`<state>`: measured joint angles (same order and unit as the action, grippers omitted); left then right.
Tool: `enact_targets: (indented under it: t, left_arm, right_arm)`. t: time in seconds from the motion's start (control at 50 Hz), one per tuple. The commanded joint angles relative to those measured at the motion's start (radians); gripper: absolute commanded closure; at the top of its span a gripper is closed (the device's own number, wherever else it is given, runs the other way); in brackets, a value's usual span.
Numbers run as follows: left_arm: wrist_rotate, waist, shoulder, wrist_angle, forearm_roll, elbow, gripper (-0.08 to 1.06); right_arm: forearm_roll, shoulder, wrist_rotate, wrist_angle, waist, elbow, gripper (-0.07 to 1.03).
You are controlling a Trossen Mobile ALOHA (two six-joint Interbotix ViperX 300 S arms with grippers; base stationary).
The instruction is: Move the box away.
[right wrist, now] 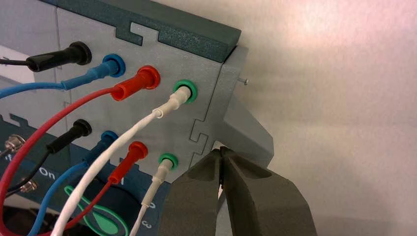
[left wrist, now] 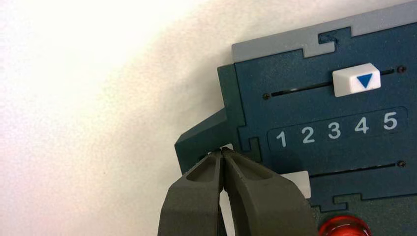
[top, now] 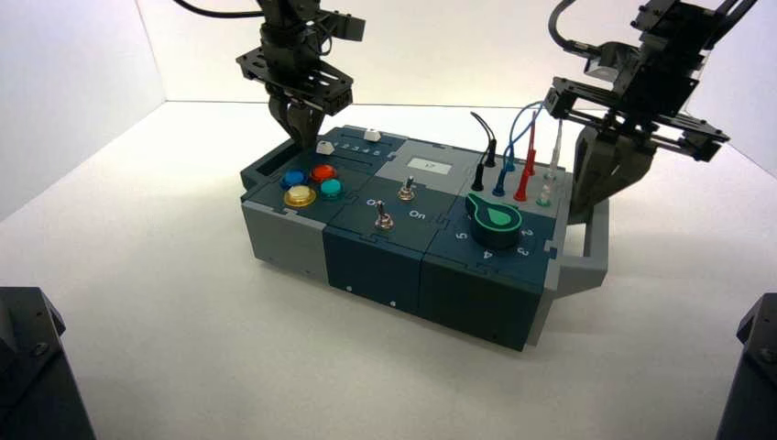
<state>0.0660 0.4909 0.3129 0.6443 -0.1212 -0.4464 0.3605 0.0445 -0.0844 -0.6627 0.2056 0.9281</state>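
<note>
Table: pale surface (top: 174,367) under your box (top: 376,266); the box sits on it at an angle, left end farther from the high camera, right end nearer.
Left tool (left wrist: 222,150): clenched, fingertips together, at the opening of the left handle (top: 254,174); you can't tell whether it touches the frame.
Buttons: near the left end, you have blue (top: 293,180), red (top: 322,171), yellow (top: 300,195) and green (top: 331,188), in a cluster.
Sliders: two white caps, toward the far side of the left part. Far cap (left wrist: 356,79) has its blue triangle at 4; near cap (left wrist: 299,183) is at the 1 end, partly behind your left tool.
Switches: two metal toggles (top: 384,217) (top: 407,190) around the middle, "On" lettered beside them.
Dial: green-topped (top: 495,220), right of the toggles, near side.
Cables: black, blue, red and white (right wrist: 123,140), plugged in two rows of sockets toward the far right; the white one's sockets have green rims.
Right tool (right wrist: 221,150): clenched too, tips together at the opening of the right handle (top: 597,243); contact with the frame, you can't tell.
</note>
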Motion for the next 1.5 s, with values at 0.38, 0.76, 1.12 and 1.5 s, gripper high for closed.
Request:
enact_targets:
  t: [0.38,0.76,1.12,1.5]
  left_arm:
    - [0.017,0.009,0.028,-0.006,0.0,0.066,1.01]
    - [0.023,0.011,0.051,-0.006,-0.003,0.124,1.01]
    - [0.034,0.009,0.084,0.005,-0.003,0.186,1.01]
    - [0.048,0.006,0.129,0.015,-0.003,0.256,1.01]
  right_arm:
    - [0.008,-0.086,0.026,0.075,0.029,-0.112,0.99]
    - [0.008,-0.14,0.048,0.075,0.035,-0.178,0.99]
    - [-0.009,-0.207,0.061,0.061,0.035,-0.268,0.99]
    - [-0.052,-0.288,0.061,0.025,0.035,-0.379,0.99]
